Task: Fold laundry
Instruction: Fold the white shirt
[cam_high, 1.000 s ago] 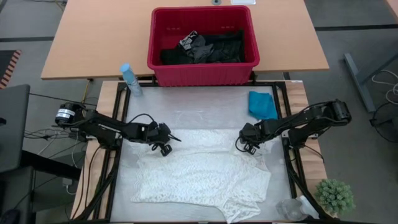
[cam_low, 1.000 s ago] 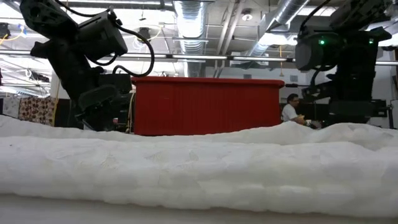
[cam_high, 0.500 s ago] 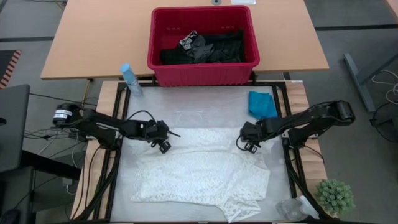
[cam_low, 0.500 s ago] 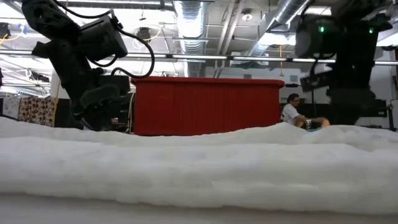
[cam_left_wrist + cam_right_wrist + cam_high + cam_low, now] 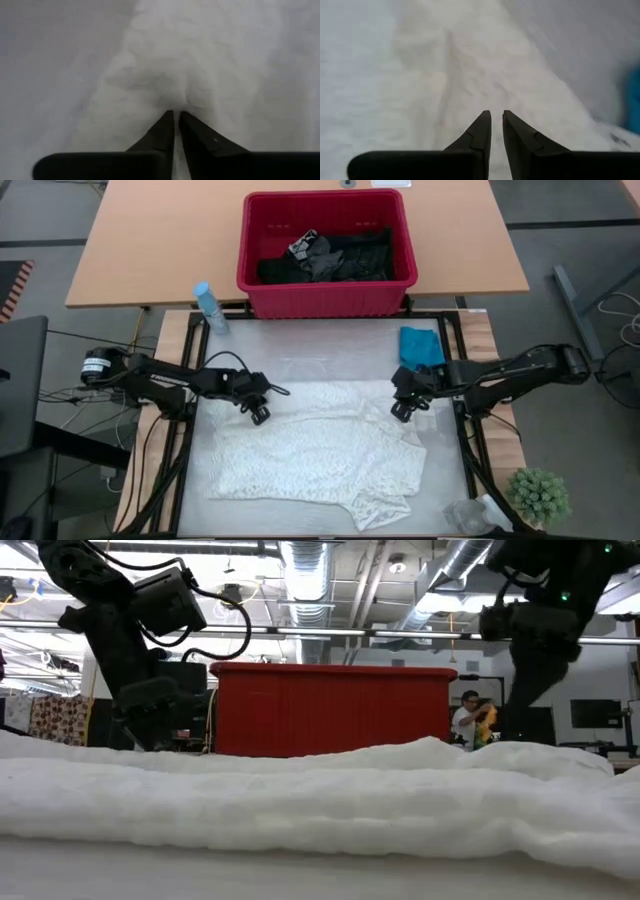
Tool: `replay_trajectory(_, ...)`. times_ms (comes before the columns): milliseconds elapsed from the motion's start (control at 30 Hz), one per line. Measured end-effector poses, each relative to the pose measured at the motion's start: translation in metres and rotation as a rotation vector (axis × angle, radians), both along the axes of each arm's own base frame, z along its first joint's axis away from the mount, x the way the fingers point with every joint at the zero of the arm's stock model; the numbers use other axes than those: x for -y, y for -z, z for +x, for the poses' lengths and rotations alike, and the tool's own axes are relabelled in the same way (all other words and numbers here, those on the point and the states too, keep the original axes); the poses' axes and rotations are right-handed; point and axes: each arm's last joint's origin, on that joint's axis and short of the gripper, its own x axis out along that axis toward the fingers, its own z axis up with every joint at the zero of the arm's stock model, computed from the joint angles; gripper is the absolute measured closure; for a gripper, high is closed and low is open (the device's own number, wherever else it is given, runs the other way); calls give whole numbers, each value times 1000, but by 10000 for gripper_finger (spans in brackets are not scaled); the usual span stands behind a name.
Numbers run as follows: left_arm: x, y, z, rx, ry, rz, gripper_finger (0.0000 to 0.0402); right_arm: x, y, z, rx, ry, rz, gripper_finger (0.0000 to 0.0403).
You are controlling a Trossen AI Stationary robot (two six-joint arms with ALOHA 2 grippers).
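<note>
A white lacy garment [image 5: 320, 455] lies spread on the table; the low view shows it as a white ridge [image 5: 300, 800]. My left gripper [image 5: 258, 414] is at its far left part, shut on the cloth [image 5: 176, 113]. My right gripper [image 5: 402, 410] hangs above the garment's far right part; in its wrist view the fingers [image 5: 496, 113] stand a narrow gap apart with nothing between them. A small teal garment [image 5: 422, 348] lies at the table's far right. Black garments [image 5: 330, 255] lie in the red basket [image 5: 325, 295]. My left gripper pinches a small pucker of the white garment [image 5: 175, 102] between its two fingertips, near the garment's far left edge. The fingers slant down at it from above. The cloth gathers into a small peak at the tips, and the rest lies on the table.
The red basket stands on the wooden table beyond the work table and shows as a red wall [image 5: 330, 710] in the low view. A blue spray bottle [image 5: 209, 308] stands far left. A small green plant [image 5: 538, 495] and a clear bottle [image 5: 470, 515] sit near right.
My right gripper has risen clear of the garment and tipped less steeply. My left gripper has shifted slightly toward the far edge. The garment's near right part has drawn in a little toward the middle, and its near edge has moved slightly toward the far edge.
</note>
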Motion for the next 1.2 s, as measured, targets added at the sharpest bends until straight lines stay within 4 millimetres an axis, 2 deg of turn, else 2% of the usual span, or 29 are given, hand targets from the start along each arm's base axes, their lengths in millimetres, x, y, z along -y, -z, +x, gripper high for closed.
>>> replay_trajectory(200, 0, -7, 3, 29, 111, -68, 306, -6, 0, 3, 17, -58, 10, 303)
replay_trajectory(267, -3, -14, 5, 18, 125, -21, 280, -8, 0, 3, 21, -69, 12, 288)
replay_trajectory(400, -13, -18, -1, -126, 47, 103, 236, -12, 0, 2, 16, -74, 23, 261)
replay_trajectory(567, -26, -36, -4, -246, -92, 215, 222, -17, 0, 1, 10, -91, 22, 249)
replay_trajectory(700, -33, -62, 1, -274, -143, 252, 221, -18, 1, 0, -8, -95, 20, 250)
replay_trajectory(767, -33, -79, 16, -132, -98, 183, 221, -19, 1, -1, -6, -104, 19, 252)
replay_trajectory(833, -32, -102, 36, 96, -20, 134, 221, -22, 0, -2, 4, -116, 20, 254)
replay_trajectory(933, -25, -122, 67, 349, 90, 180, 221, -26, -2, -3, 12, -136, 20, 255)
replay_trajectory(1067, -21, -126, 110, 483, 195, 232, 221, -31, -1, -6, 0, -124, 28, 254)
replay_trajectory(1200, -28, -112, 152, 435, 227, 230, 221, -36, 0, -8, -9, -100, 46, 256)
